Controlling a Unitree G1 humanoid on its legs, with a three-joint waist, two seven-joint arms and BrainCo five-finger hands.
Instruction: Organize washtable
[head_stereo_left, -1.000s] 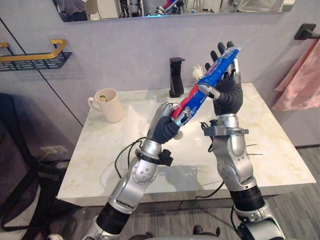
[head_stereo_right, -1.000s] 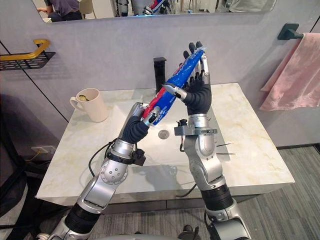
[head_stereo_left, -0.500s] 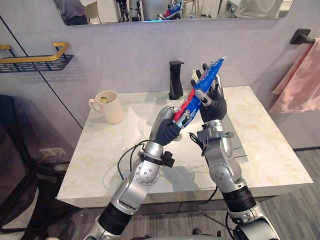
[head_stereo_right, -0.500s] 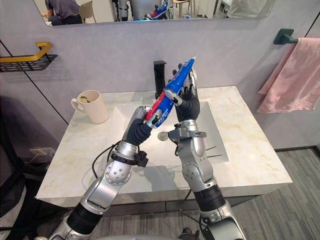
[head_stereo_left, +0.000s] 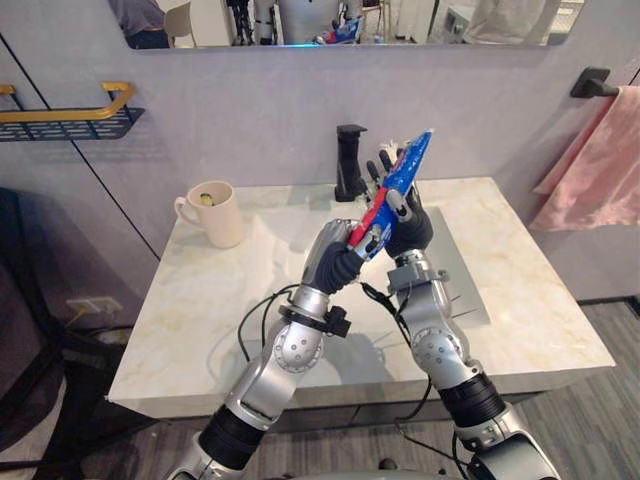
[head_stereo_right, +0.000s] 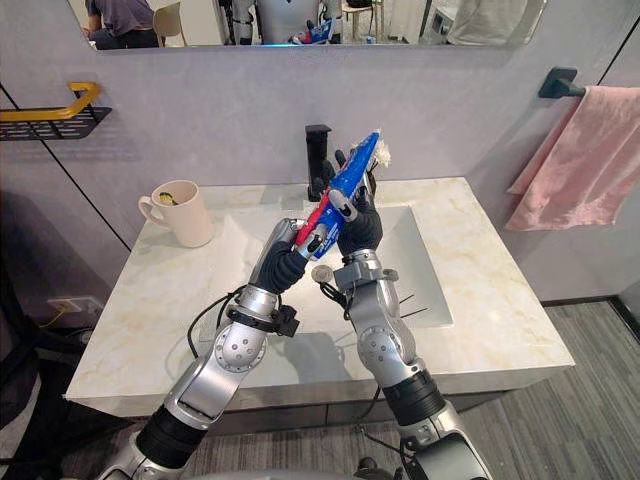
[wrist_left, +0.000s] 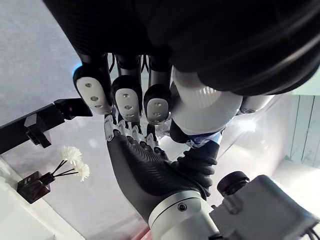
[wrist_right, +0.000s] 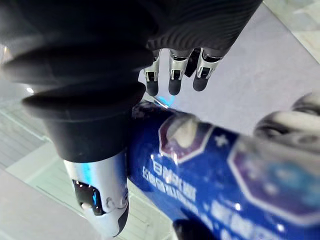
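Left hand (head_stereo_left: 338, 265): fingers curled round the lower, red end of the blue-and-red plastic toothpaste tube (head_stereo_left: 410, 160).
Right hand (head_stereo_left: 408, 228): thumb clamps the tube's blue middle against the palm; the other fingers lie straight behind it.
Tube: held slanted in the air between both hands, just in front of the black faucet (head_stereo_left: 350, 158).
Handling, as judged: light, soft-walled and glossy, so likely slippery, and it dents under a hard grip. It is best taken at the stiffer cap end.
Cream ceramic mug (head_stereo_left: 213, 212): left of the faucet, well apart.
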